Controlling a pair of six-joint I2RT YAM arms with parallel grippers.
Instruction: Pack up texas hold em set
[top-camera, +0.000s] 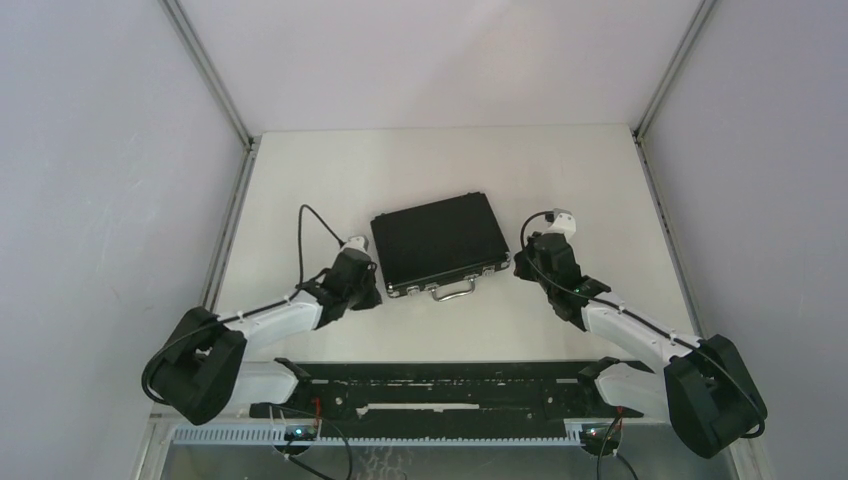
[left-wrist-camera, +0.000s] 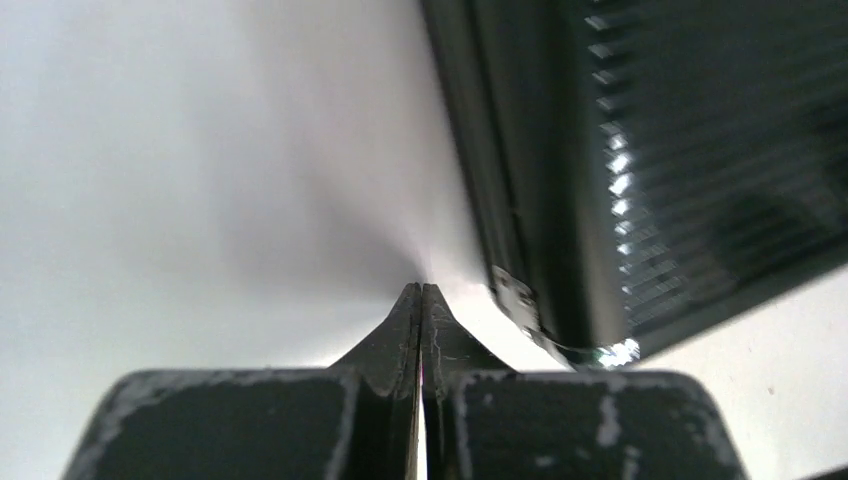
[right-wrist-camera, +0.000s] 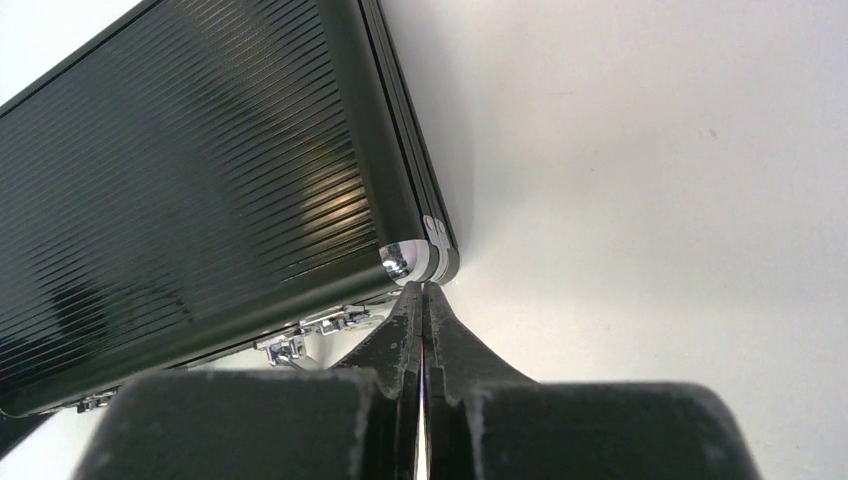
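Your top view looks steeply down from above and behind the arm bases (top-camera: 215, 365), which sit along the bottom of the frame. The table (top-camera: 330, 170) fills the middle, with the briefcase (top-camera: 440, 240) at centre. Your left wrist view sits low and very close behind the left gripper (left-wrist-camera: 421, 292) at bottom centre, and the briefcase fills its upper right. Your right wrist view is just as close behind the right gripper (right-wrist-camera: 423, 290), with the briefcase filling its upper left. All three views share the briefcase, and each wrist view shows one of its near corners.
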